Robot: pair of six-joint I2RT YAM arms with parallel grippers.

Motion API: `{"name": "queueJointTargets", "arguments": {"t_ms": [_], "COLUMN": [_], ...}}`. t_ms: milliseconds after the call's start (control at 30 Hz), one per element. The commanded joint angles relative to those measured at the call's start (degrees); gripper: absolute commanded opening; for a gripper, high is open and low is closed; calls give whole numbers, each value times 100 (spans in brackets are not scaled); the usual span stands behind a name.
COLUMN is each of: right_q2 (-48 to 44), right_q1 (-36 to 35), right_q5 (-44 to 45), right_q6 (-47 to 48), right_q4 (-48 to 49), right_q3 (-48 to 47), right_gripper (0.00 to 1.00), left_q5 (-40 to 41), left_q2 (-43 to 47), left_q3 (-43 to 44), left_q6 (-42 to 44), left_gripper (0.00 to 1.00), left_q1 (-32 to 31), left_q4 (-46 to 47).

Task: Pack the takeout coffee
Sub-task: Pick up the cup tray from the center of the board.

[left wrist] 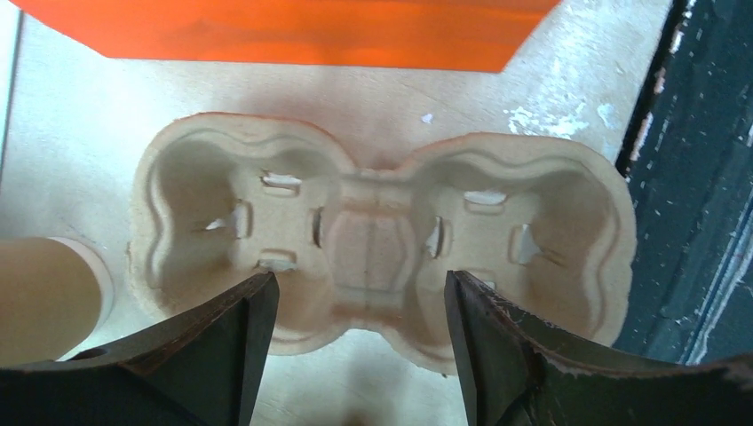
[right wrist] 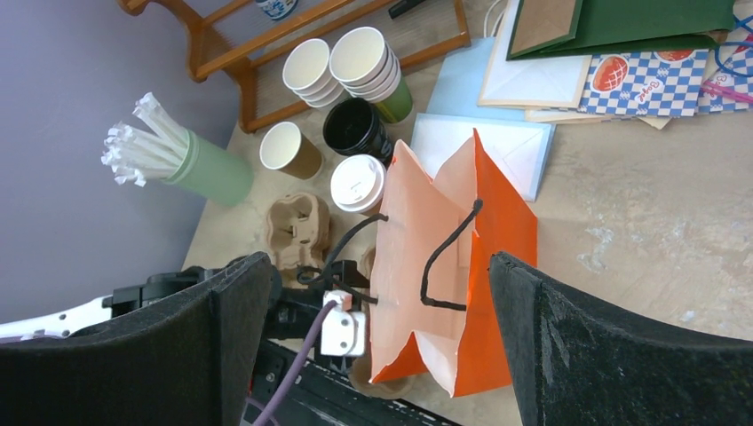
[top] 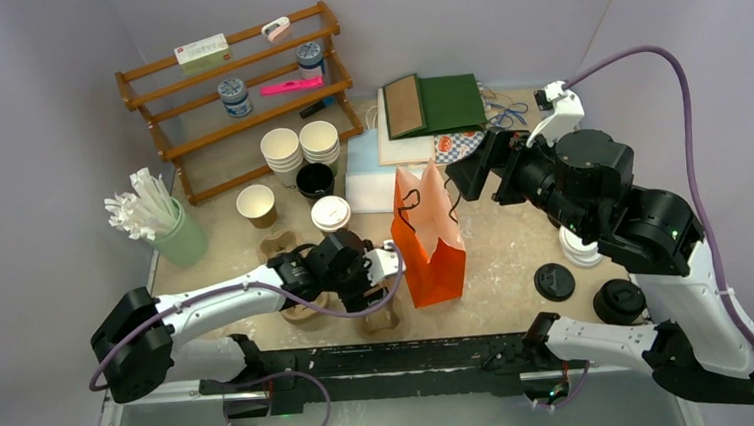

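Note:
One takeout coffee (top: pixel 331 214) (right wrist: pixel 358 184), a kraft cup with a white lid, stands left of the orange paper bag (top: pixel 430 244) (right wrist: pixel 497 231). An open kraft cup (top: pixel 256 203) (right wrist: pixel 289 149) stands further left. My left gripper (top: pixel 369 296) (left wrist: pixel 358 284) is open, low over a two-well pulp carrier (left wrist: pixel 382 222) (top: pixel 380 318) by the bag's front left corner. The carrier's middle ridge lies between the fingers. A tan cup-like thing (left wrist: pixel 44 302) shows at the left edge of the left wrist view. My right gripper (top: pixel 471 176) (right wrist: pixel 377 262) hangs open, high above the bag's open mouth.
Another pulp carrier (top: pixel 277 245) lies left of the lidded cup. Behind are stacked white cups (top: pixel 300 146), a black cup (top: pixel 315 182), a green holder of straws (top: pixel 179 237) and a wooden rack (top: pixel 234 93). Black lids (top: pixel 554 282) and white lids (top: pixel 581 249) lie right. Flat bags (top: pixel 436 109) are at the back.

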State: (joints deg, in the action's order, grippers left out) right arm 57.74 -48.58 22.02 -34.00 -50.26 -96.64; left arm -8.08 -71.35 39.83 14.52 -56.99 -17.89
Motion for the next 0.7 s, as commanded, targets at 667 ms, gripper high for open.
{"name": "queueJointTargets", "arguments": {"t_ms": [667], "right_q2": [138], "right_q1": [-19], "right_q5": [195], "right_q6": [-25], "right_q4": [103], "right_q3": [-133], "right_gripper": [92], "left_q5": [-198], "left_q2": [-1034], "left_q3": [459], "left_q6": [237], "left_gripper": [46], "left_q1": [232], "left_q4": [338]}}
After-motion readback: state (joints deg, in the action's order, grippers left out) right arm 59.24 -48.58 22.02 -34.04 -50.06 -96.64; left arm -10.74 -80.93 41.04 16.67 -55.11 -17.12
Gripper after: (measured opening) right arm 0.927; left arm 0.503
